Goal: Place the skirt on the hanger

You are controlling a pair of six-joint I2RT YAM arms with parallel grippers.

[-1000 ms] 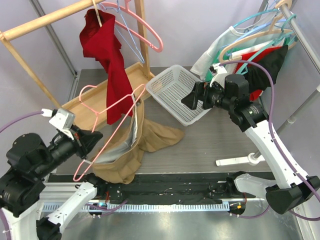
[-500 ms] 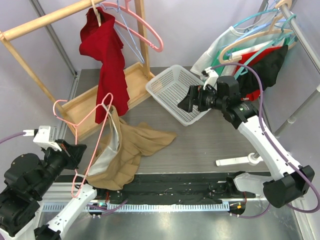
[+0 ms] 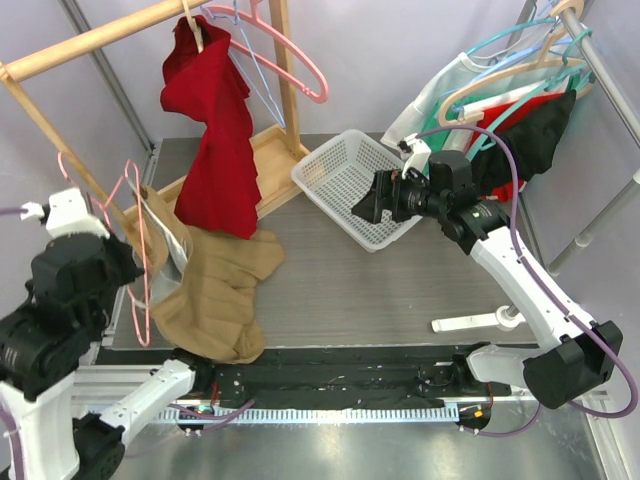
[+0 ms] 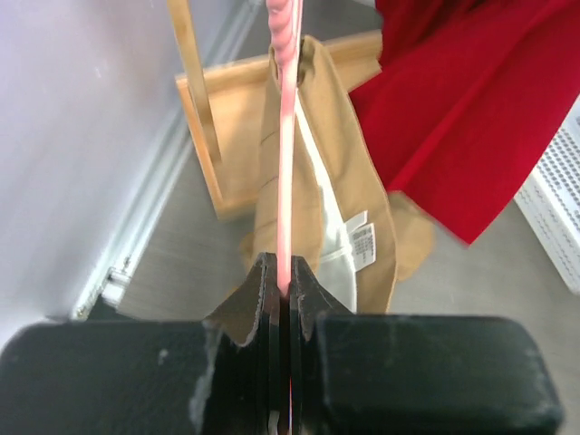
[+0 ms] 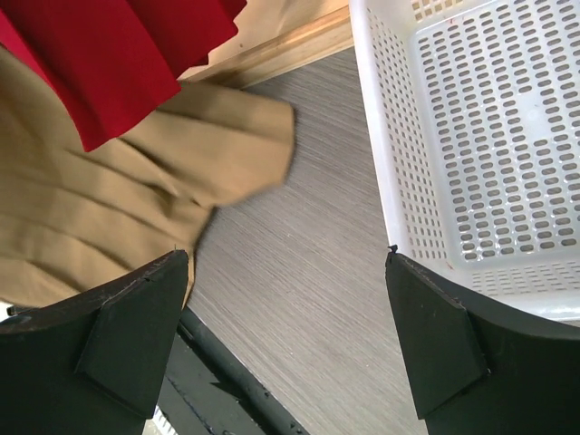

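Well left of the white basket (image 3: 328, 208), the left gripper (image 4: 288, 272) is clamping the pink hanger (image 4: 286, 154). The tan skirt (image 3: 215, 295) is draping from it, hem resting on the table (image 3: 400, 290). The right gripper (image 5: 286, 257) is hovering, jaws spread wide, beside the basket's left rim.

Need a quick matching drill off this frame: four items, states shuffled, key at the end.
Items:
1. pink hanger
2. tan skirt
3. red garment
4. white basket

States:
A. empty, sitting on the table
B. clamped in the shut left gripper
C. hanging from the wooden rack
D. draped on the pink hanger, lower part trailing on the table

Pairs: 1-B, 2-D, 3-C, 4-A
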